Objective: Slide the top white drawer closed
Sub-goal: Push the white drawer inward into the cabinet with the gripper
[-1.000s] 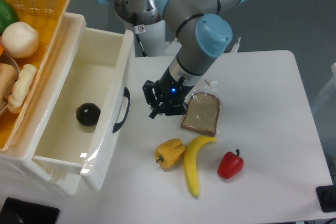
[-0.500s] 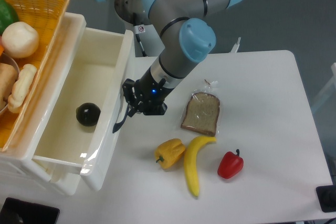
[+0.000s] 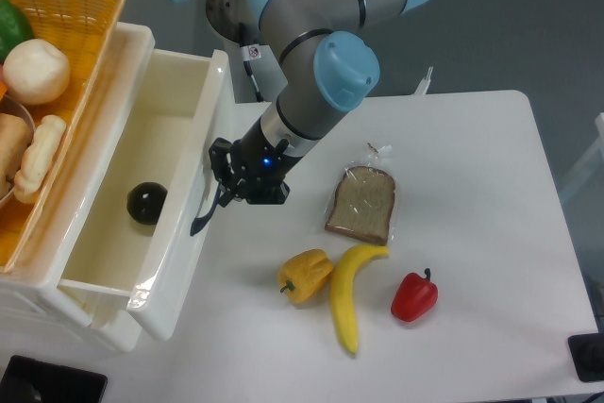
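one robot gripper (image 3: 223, 179) presses against the front panel of the top white drawer (image 3: 184, 197), right by its dark curved handle (image 3: 206, 205); whether the fingers are parted or closed cannot be told, and it seems to hold nothing. the drawer is partly open on the gripper's far side, a dark round object (image 3: 146, 203) inside. risk: contact near one end may skew and jam the drawer, or the fingers may snag the handle. bread (image 3: 361, 203) and a yellow pepper (image 3: 304, 276) lie to the right of the gripper

My white table (image 3: 472, 261) stands on grey floor (image 3: 538, 25); even light, glossy surfaces glare faintly.
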{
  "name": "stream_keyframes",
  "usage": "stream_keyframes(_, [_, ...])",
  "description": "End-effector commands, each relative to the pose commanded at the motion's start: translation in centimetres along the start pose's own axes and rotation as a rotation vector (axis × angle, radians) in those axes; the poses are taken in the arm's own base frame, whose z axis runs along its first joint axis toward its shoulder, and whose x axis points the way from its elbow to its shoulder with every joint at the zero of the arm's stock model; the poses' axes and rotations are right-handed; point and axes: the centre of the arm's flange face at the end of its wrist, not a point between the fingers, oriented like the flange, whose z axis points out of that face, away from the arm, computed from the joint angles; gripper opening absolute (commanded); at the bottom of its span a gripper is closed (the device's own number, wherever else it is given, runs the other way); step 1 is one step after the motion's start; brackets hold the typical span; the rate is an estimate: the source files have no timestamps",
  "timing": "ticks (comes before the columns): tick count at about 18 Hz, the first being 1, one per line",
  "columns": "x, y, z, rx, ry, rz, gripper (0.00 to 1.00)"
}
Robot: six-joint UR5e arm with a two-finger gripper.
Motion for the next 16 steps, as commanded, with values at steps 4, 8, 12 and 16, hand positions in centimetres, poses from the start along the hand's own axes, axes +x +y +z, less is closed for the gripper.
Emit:
stream_keyframes(4, [1.1, -0.5, 1.0, -0.008, 0.022, 0.013, 0.00])
stream_keyframes(8, [2.1, -0.8, 1.7, -0.025, 0.037, 0.023, 0.00])
stream_keyframes(12, [3.2, -1.0, 2.3, -0.043, 0.054, 0.028, 0.00])
stream_keyframes(16, [4.0, -1.2, 3.1, -0.056, 0.064, 0.041, 0.00])
